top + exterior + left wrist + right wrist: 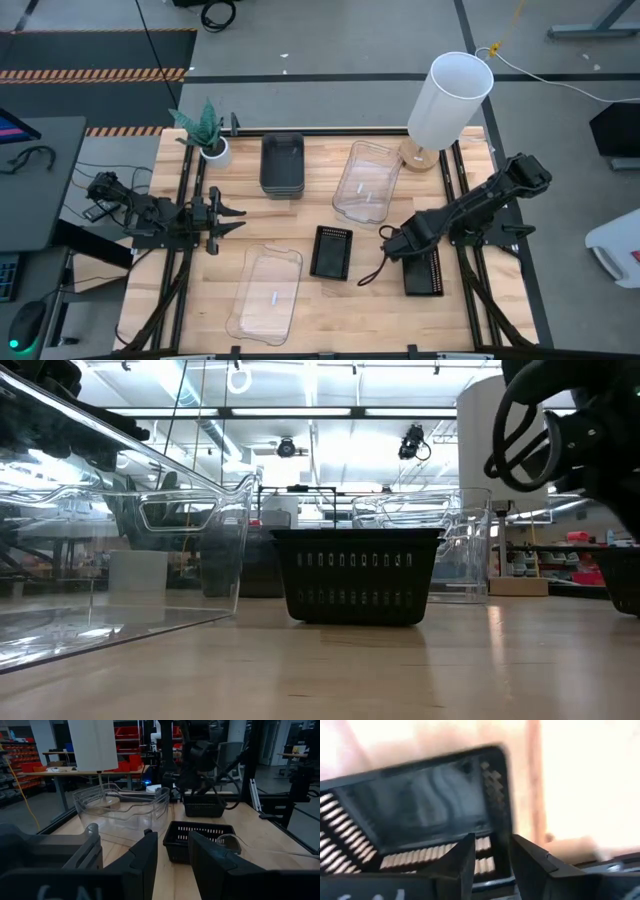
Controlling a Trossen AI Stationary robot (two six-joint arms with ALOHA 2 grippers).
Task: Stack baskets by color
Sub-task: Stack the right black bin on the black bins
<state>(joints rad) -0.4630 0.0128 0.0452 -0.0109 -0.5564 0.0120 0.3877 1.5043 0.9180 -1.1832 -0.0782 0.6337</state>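
Two small black perforated baskets lie flat on the table: one in the middle (332, 251), one at the right (425, 272). My right gripper (396, 244) points down over the right basket's far-left corner (506, 827). One finger (464, 857) is inside the side wall, the other (532, 862) outside, with a gap showing. Smoky dark grey baskets (282, 165) stand stacked at the back. One clear basket (365, 181) lies at the back centre, another (265, 292) at the front left. My left gripper (175, 870) waits mostly shut at the left edge, pointing level. My right gripper comes from above with its fingers on either side of the right black basket's side wall (507, 840), near a corner. Whether the fingers touch the wall I cannot tell. The basket rests flat on the table.
A tall white cylinder (450, 98) stands at the back right and a small potted plant (207, 135) at the back left. Dark rails (470, 200) run along the table's left and right sides. Bare wood shows between the middle black basket and the front clear basket.
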